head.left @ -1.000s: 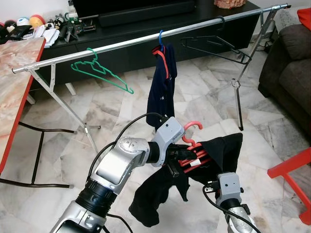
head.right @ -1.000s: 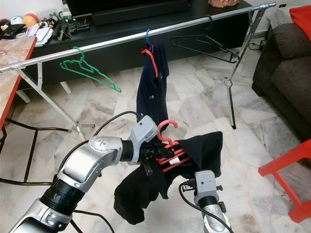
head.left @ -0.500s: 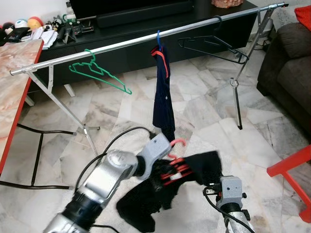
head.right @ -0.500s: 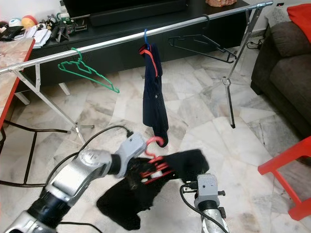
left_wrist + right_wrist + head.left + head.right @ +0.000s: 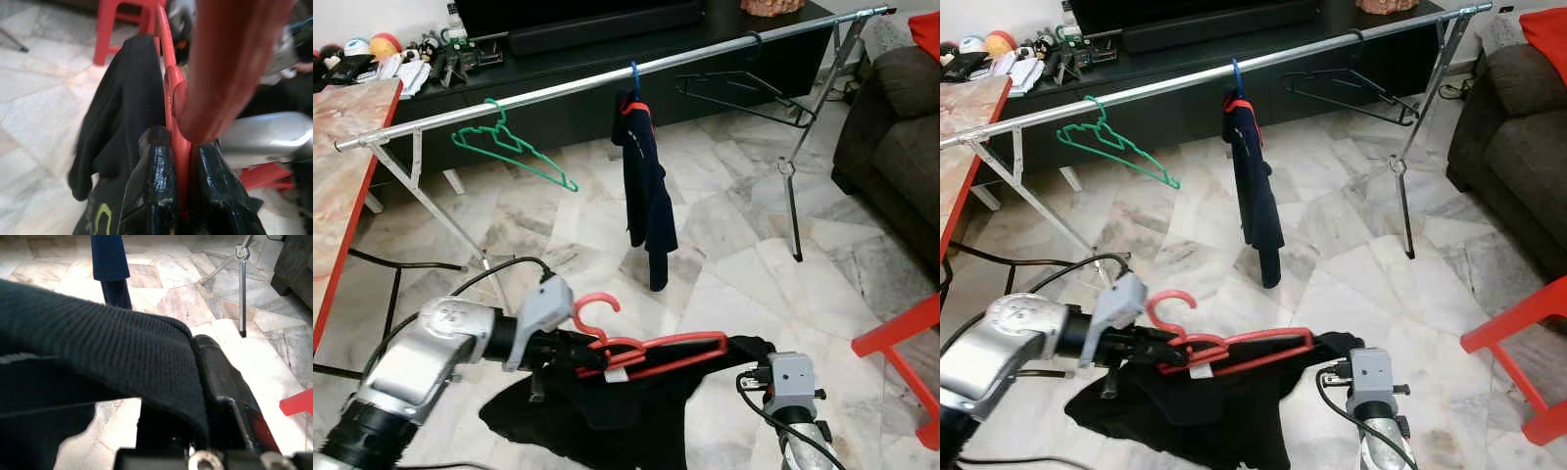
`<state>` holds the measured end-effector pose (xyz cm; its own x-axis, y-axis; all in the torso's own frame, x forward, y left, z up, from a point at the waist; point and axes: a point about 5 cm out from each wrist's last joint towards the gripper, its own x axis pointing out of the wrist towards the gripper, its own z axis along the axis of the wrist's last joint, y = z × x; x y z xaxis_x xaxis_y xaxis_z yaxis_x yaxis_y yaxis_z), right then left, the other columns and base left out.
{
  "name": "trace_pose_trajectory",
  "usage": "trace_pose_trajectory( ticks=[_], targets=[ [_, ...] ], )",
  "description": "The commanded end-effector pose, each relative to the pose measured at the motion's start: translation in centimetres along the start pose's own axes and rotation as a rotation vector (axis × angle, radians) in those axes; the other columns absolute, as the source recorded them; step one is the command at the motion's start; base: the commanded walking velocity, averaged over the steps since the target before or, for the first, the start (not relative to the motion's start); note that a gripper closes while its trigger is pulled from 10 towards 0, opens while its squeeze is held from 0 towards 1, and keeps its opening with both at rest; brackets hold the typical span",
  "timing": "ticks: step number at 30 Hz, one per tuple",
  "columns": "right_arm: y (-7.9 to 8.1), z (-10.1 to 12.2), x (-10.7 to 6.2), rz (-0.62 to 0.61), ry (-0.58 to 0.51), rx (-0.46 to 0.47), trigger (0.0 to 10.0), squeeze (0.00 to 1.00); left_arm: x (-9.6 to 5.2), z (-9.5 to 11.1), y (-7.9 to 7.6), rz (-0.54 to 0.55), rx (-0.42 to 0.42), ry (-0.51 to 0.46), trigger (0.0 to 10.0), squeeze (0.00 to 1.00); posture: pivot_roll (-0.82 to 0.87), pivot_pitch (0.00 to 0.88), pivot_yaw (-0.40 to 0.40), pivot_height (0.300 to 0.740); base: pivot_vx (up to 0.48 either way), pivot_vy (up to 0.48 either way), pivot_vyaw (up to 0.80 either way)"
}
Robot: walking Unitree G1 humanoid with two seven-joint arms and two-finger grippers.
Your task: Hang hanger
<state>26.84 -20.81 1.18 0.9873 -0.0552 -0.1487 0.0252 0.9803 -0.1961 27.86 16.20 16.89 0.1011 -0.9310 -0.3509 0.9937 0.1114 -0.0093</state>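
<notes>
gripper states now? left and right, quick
Left gripper: shut on the red hanger.
Right gripper: shut on the edge of the black garment.

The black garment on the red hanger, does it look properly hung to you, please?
Not quite. The black garment sags in a heap below the red hanger, which the left gripper holds lying nearly flat, and one edge is held in the right gripper.

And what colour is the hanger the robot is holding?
Red. The hanger carries black clothing, pinched by the left tool. The left eye view shows it best.
</notes>
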Motion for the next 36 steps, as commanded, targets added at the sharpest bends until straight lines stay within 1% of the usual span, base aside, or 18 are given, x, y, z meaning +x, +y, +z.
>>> trace_pose_trajectory(
  ticks=[1,3,8,9,10,11,13,17,19,22,23,26,27,28,30,31,35,36],
  targets=[
    [-1.1,-0.6,-0.3,-0.054,0.027,0.028,0.0,0.0,-1.1,0.1,-0.1,-0.005,0.005,-0.012,10.0,0.0,-0.06,0.197,0.098,0.74,0.0,0.0,0.0],
    [-1.0,-0.5,-0.3,-0.045,0.024,0.039,0.0,0.0,-0.6,0.6,-0.2,-0.022,-0.004,-0.095,10.0,0.0,-0.06,0.199,0.099,0.74,0.0,0.0,0.0],
    [-0.5,-0.5,-0.3,-0.025,0.016,0.058,0.0,0.0,1.1,1.1,0.3,0.038,0.009,-0.163,10.0,0.0,-0.06,0.204,0.098,0.74,0.0,0.0,0.0],
    [0.0,-0.6,-0.4,-0.003,0.019,0.069,0.0,0.0,2.4,1.7,0.6,0.069,-0.025,-0.235,10.0,0.0,-0.06,0.202,0.098,0.74,0.0,0.0,0.0],
    [0.0,-0.6,-0.4,-0.003,0.019,0.069,0.0,0.0,2.4,1.7,0.6,0.069,-0.025,-0.235,10.0,0.0,-0.06,0.202,0.098,0.74,0.0,0.0,0.0],
    [0.7,-0.7,-0.6,0.032,0.02,0.086,0.0,0.0,4.0,2.7,0.7,0.096,-0.076,-0.356,10.0,0.0,-0.06,0.206,0.101,0.74,0.0,0.0,0.0],
    [0.9,-0.8,-0.6,0.045,0.019,0.093,0.0,0.0,4.6,3.0,0.8,0.111,-0.089,-0.393,10.0,0.0,-0.06,0.204,0.101,0.74,0.0,0.0,0.0],
    [2.7,-0.7,-0.7,0.144,0.014,0.124,0.0,0.0,8.5,5.0,0.0,0.116,-0.228,-0.575,10.0,0.0,-0.07,0.207,0.104,0.74,0.0,0.0,0.0],
    [3.1,-0.6,-0.7,0.164,0.013,0.137,0.0,0.0,9.3,5.7,-0.5,0.094,-0.233,-0.618,10.0,0.0,-0.07,0.207,0.104,0.74,0.0,0.0,0.0],
    [3.6,-0.5,-0.6,0.195,0.009,0.15,0.0,0.0,10.7,6.9,-1.2,0.07,-0.293,-0.693,10.0,0.0,-0.07,0.208,0.108,0.74,0.0,0.0,0.0],
    [4.0,-0.4,-0.6,0.222,0.006,0.165,0.0,0.0,11.7,8.1,-1.6,0.065,-0.344,-0.767,10.0,0.0,-0.07,0.208,0.111,0.74,0.0,0.0,0.0],
    [4.3,-0.3,-0.6,0.255,0.004,0.184,0.0,0.0,12.3,9.1,-1.4,0.121,-0.376,-0.847,10.0,0.0,-0.07,0.209,0.112,0.74,0.0,0.0,0.0],
    [4.4,-0.3,-0.6,0.263,0.005,0.19,0.0,0.0,12.4,9.3,-1.3,0.135,-0.391,-0.861,10.0,0.0,-0.07,0.209,0.113,0.74,0.0,0.0,0.0],
    [4.6,-0.4,-0.6,0.28,0.009,0.194,0.0,0.0,12.7,9.5,-0.9,0.207,-0.365,-0.849,10.0,0.0,-0.07,0.208,0.114,0.74,0.0,0.0,0.0],
    [4.7,-0.4,-0.7,0.287,0.012,0.196,0.0,0.0,12.8,9.4,-0.6,0.28,-0.273,-0.784,10.0,0.0,-0.07,0.208,0.114,0.74,0.0,0.0,0.0],
    [4.7,-0.5,-0.7,0.272,0.015,0.189,0.0,0.0,12.6,8.7,0.4,0.402,-0.19,-0.676,10.0,0.0,-0.07,0.207,0.114,0.74,0.0,0.0,0.0],
    [4.4,-0.6,-0.8,0.221,0.017,0.185,0.0,0.0,11.1,7.5,2.2,0.57,-0.222,-0.618,10.0,0.0,-0.06,0.208,0.115,0.74,0.0,0.0,0.0],
    [3.9,-0.6,-0.7,0.161,0.013,0.194,0.0,0.0,9.6,6.1,3.4,0.691,-0.223,-0.571,10.0,0.0,-0.06,0.208,0.115,0.74,0.0,0.0,0.0]
  ],
)
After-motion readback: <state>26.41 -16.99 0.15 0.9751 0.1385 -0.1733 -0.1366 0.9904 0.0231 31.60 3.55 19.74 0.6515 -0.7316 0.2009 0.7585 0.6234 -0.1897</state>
